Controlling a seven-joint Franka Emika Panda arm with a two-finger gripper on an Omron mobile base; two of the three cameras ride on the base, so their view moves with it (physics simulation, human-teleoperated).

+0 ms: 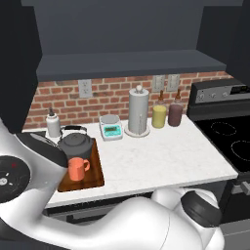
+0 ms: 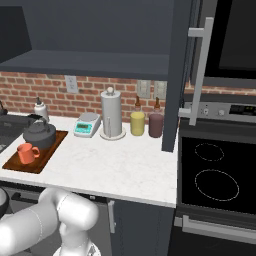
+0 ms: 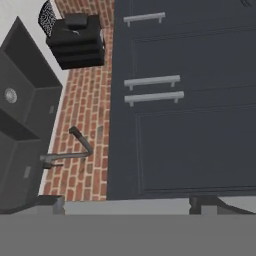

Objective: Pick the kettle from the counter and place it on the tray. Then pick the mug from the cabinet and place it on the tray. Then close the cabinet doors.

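The dark grey kettle (image 1: pixel 75 144) (image 2: pixel 39 134) stands at the back of the brown wooden tray (image 1: pixel 95 172) (image 2: pixel 50 150), on the left of the white counter (image 1: pixel 161 156) (image 2: pixel 120 165). Just in front of it on the tray is the orange mug (image 1: pixel 77 169) (image 2: pixel 27 153). Above, the cabinet (image 1: pixel 127 63) (image 2: pixel 95 62) is open, its right door (image 2: pixel 181 75) swung out edge-on and its left door (image 1: pixel 17 58) dark at the left. My gripper (image 3: pixel 128 204) is open and holds nothing, facing dark panelled doors (image 3: pixel 190 140) with silver bar handles (image 3: pixel 152 81).
At the back of the counter stand a paper-towel cylinder (image 1: pixel 138 112), a scale (image 1: pixel 111 127), a yellow jar (image 1: pixel 158 116), a maroon jar (image 1: pixel 175 114) and a white bottle (image 1: pixel 52 124). A black stove (image 1: pixel 229 136) lies to the right. A sink (image 3: pixel 20 125) and faucet (image 3: pixel 75 147) lie left.
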